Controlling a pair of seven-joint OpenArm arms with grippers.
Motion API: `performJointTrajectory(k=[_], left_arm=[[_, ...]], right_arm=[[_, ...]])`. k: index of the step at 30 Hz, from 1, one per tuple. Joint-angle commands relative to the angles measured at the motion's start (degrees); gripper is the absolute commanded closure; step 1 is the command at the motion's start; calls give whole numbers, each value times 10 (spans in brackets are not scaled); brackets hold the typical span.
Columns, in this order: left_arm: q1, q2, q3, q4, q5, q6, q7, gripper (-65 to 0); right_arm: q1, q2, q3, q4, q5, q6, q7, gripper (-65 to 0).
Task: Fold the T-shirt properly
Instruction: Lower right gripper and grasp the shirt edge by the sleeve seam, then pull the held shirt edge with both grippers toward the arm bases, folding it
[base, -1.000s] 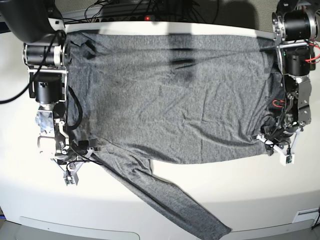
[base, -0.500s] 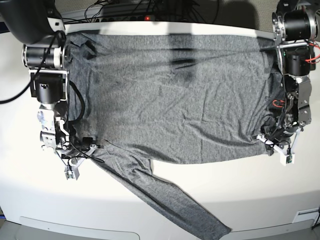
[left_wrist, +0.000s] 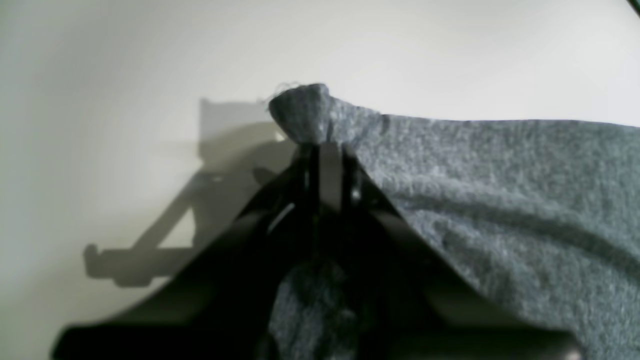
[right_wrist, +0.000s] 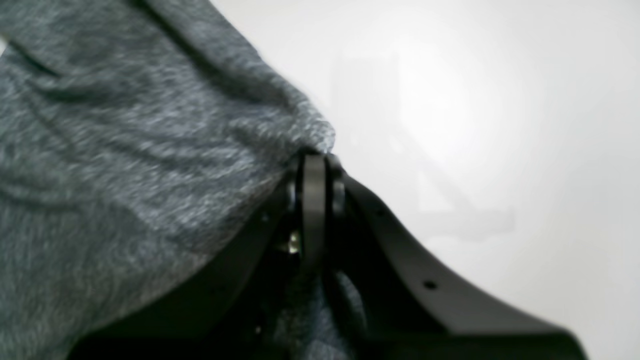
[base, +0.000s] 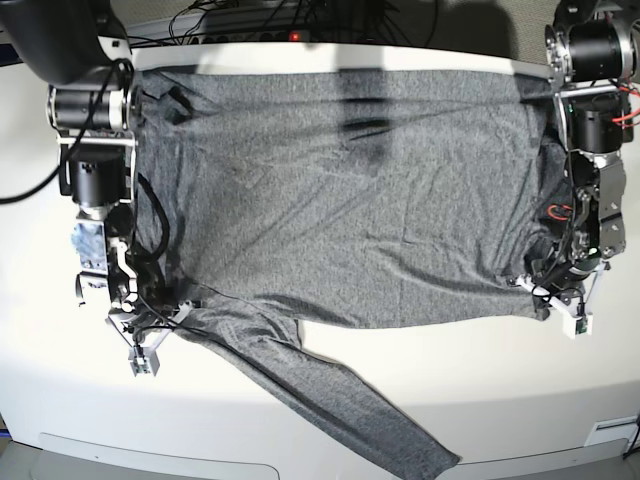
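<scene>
The grey T-shirt (base: 340, 190) lies spread flat on the white table (base: 480, 390), one long sleeve (base: 330, 400) running toward the front edge. At the shirt's right-hand bottom corner in the base view, my left gripper (base: 548, 303) is shut on the fabric; the left wrist view shows a tuft of T-shirt (left_wrist: 305, 112) pinched at the left gripper (left_wrist: 322, 147) tips. Where the sleeve meets the body, my right gripper (base: 160, 325) is shut on the cloth. In the right wrist view the T-shirt (right_wrist: 150, 150) bunches into the closed right gripper (right_wrist: 312, 160).
Black cables (base: 250, 25) run along the table's back edge behind the shirt. Both arm bodies (base: 95, 150) stand over the shirt's side edges. The table's front edge (base: 160, 450) lies just past the sleeve cuff (base: 435, 462).
My right gripper has gone from open to shut, pinching the shirt at the sleeve's root, and the cloth there has pulled slightly toward it. The left gripper has kept its grip.
</scene>
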Motion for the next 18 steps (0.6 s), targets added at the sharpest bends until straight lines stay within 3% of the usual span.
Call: performJointTrajectory(k=[1,11,18], left_arm=[[-17,-8,0,17,-5,-3,-11,0],[-8,-8,0,92,-5,-3,45,0],[58,-38,0,243,-9,-3,93,0]], right_arm=[[7,7,1,23,0,7,5,0],[-125,8,1,208,1,14,-8,0],[-189,8,8,340,1,13,-41,0]])
